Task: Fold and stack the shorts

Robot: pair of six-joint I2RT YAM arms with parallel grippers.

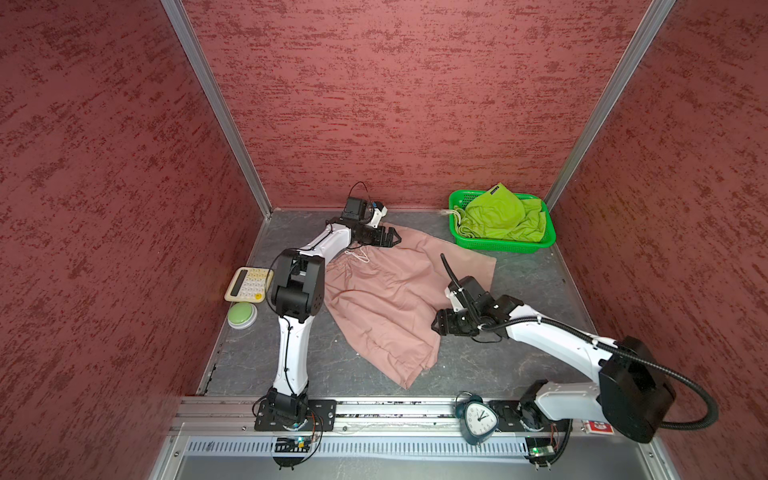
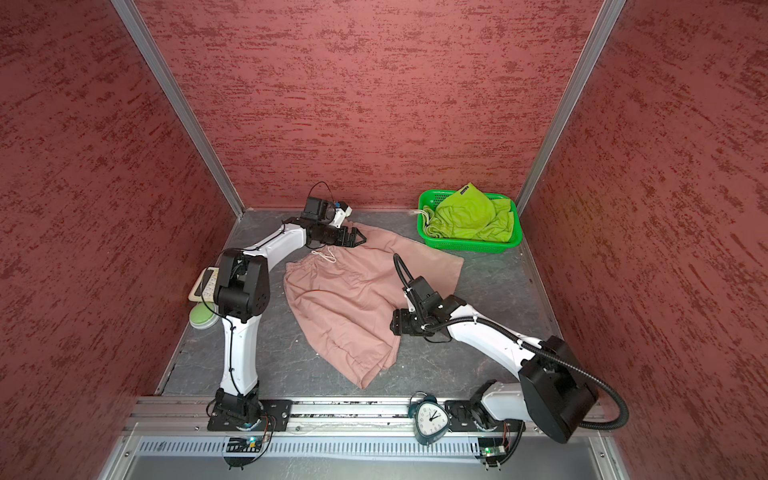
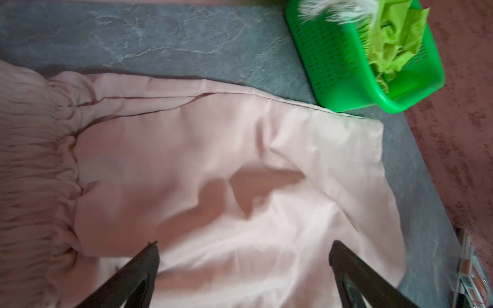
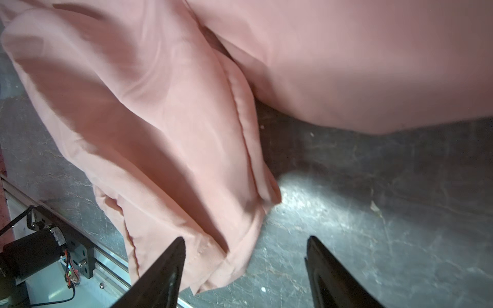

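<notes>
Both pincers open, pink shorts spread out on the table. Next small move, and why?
Probably lower the right pincer and close on the near leg hem of the dusty pink fabric shorts: they lie spread, unfolded, on the grey table, that hem lies just beside its open jaws, and the left pincer hovers open over the far leg, holding nothing.

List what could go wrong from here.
The pink shorts lie rumpled, the near leg bunched in layers beside the open right gripper; a pinch there may catch only some layers and skew the fold.
The loose drawstring lies close to the open left gripper and could snag.
The green shorts sit crumpled in the basket; lifting them might drag it.
</notes>
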